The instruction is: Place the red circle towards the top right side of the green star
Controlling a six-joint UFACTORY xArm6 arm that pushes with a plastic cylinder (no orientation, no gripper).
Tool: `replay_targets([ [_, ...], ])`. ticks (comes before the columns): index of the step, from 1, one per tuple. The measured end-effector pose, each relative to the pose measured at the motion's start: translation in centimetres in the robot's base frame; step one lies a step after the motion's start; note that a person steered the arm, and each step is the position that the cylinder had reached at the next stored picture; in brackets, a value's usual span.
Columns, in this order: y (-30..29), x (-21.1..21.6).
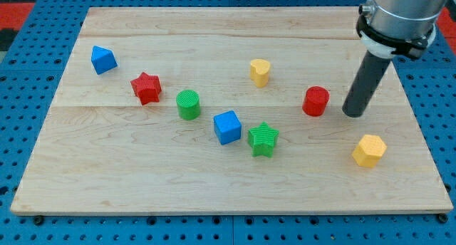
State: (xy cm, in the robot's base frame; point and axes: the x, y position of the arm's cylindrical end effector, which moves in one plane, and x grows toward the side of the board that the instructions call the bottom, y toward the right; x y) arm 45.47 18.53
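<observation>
The red circle stands on the wooden board, right of centre. The green star lies below and to its left, next to the blue cube. My tip rests on the board just right of the red circle, a small gap between them. The rod rises from it toward the view's top right.
A yellow hexagon lies below right of my tip. A yellow heart-like block sits above centre. A green circle, a red star and a blue triangle-like block lie to the left. The board's edge is near on the right.
</observation>
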Motion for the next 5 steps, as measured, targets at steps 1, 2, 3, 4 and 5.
replay_targets([
  [1,-3.2,-0.4],
  [2,-5.2,-1.9],
  [3,-3.5,-4.9],
  [4,-6.5,-6.8],
  [5,-8.8,-4.5],
])
